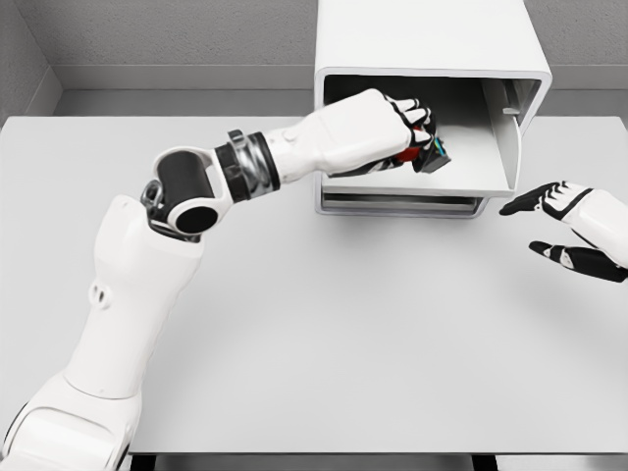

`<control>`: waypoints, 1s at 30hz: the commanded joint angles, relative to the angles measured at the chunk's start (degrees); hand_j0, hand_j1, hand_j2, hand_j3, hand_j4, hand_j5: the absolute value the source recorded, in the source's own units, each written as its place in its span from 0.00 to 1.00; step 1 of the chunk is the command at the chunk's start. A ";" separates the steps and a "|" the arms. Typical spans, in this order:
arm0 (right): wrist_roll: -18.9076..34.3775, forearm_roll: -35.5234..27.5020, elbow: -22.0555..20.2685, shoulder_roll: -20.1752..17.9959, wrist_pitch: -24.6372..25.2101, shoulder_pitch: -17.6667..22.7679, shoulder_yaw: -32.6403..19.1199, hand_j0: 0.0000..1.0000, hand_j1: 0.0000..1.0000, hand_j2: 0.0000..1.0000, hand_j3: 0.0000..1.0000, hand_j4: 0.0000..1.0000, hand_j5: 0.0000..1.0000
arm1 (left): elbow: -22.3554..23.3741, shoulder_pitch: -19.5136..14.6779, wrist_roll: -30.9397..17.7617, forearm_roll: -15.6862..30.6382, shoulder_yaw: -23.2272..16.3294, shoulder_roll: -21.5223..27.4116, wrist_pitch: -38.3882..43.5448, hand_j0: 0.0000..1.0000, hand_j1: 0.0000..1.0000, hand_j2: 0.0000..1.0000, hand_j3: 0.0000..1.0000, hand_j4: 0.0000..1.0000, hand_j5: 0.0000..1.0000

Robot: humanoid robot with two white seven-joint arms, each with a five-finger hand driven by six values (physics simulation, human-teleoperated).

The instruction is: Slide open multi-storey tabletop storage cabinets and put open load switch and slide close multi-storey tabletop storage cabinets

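Note:
A white storage cabinet (432,39) stands at the back of the table, its upper drawer (496,147) slid out toward me. My left hand (407,123) reaches into that drawer from the left, fingers curled around a small dark load switch (433,154) with red parts, most of it hidden under the hand. The switch sits low over the drawer floor; I cannot tell whether it touches it. My right hand (554,226) hovers open to the right of the cabinet, just above the table, holding nothing.
The grey table (343,343) spreads wide in front of the cabinet. A lower drawer front (397,204) shows beneath the open one. Grey walls close off the back and the left side.

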 commanded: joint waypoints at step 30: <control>-0.07 -0.51 -0.01 0.43 0.09 0.44 0.10 0.73 0.73 0.73 0.73 0.73 0.73 | 4.28 -4.13 0.04 -7.46 -3.54 0.00 0.12 0.26 0.26 0.26 0.26 0.26 0.26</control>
